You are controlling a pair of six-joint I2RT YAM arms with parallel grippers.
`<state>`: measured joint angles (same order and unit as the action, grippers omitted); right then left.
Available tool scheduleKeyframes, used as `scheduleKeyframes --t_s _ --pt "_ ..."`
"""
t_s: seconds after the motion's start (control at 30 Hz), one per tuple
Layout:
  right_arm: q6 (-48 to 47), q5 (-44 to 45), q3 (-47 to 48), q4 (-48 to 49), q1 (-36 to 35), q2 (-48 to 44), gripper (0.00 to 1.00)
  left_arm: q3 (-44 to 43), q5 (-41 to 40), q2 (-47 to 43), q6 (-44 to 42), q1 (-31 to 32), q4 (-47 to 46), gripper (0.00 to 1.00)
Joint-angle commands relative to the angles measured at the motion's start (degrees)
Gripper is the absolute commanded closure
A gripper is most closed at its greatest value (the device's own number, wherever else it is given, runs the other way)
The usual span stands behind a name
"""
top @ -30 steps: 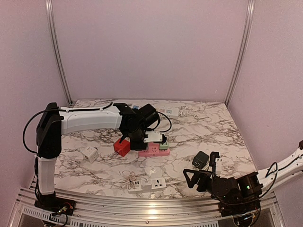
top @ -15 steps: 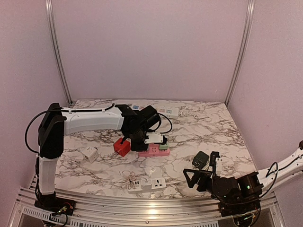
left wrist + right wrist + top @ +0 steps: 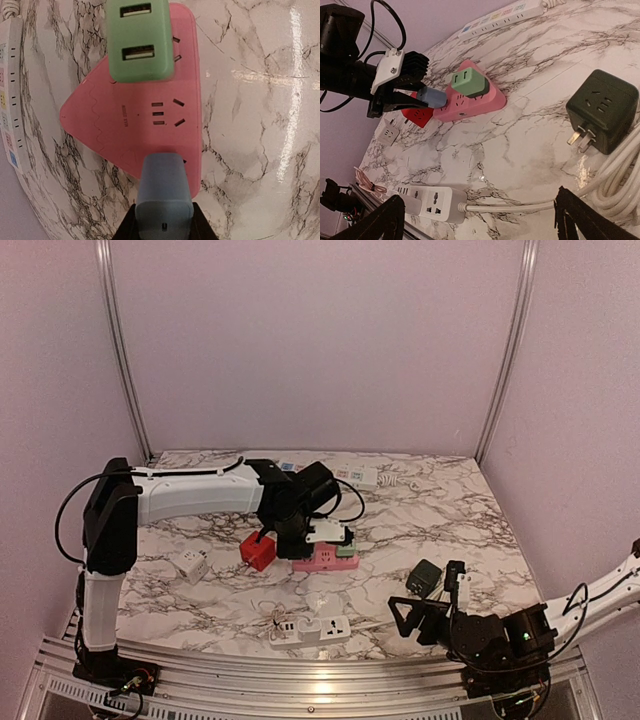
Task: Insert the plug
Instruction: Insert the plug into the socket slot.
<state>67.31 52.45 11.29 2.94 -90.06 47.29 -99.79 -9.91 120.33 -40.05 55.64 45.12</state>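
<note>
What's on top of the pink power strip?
A green USB adapter sits on one end of the pink power strip; a blue plug, held by the left gripper, is over the other. The middle sockets show bare. Both cover their sockets, so pins cannot be seen.

Soft even light, sharp focus, white glare streaks on marble table (image 3: pixel 295 75)

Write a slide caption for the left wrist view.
Left gripper holds blue plug at pink power strip; green adapter sits on it.
</note>
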Motion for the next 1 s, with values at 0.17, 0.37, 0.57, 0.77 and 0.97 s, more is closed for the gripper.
scheduleKeyframes --t_s 0.17,0.37,0.57,0.77,0.97 --pt "-0.1 1.2 -0.6 0.4 -0.5 -2.2 0.01 -6.5 8.4 8.9 -1.1 -1.2 13.1 1.00" --pt "-0.5 1.8 -0.6 0.4 -0.4 -2.3 0.02 -9.2 7.5 13.2 -0.4 -1.5 14.5 1.00" --pt "-0.7 1.9 -0.8 1.1 -0.4 -2.1 0.02 -9.0 7.7 15.9 -0.6 -1.6 15.2 1.00" --pt "-0.9 1.9 -0.8 1.5 -0.4 -1.9 0.02 -10.1 8.9 17.0 -0.6 -1.8 16.2 1.00" --pt "-0.9 1.9 -0.9 1.6 -0.4 -1.9 0.01 -7.7 9.6 12.6 2.7 -1.4 16.6 1.00"
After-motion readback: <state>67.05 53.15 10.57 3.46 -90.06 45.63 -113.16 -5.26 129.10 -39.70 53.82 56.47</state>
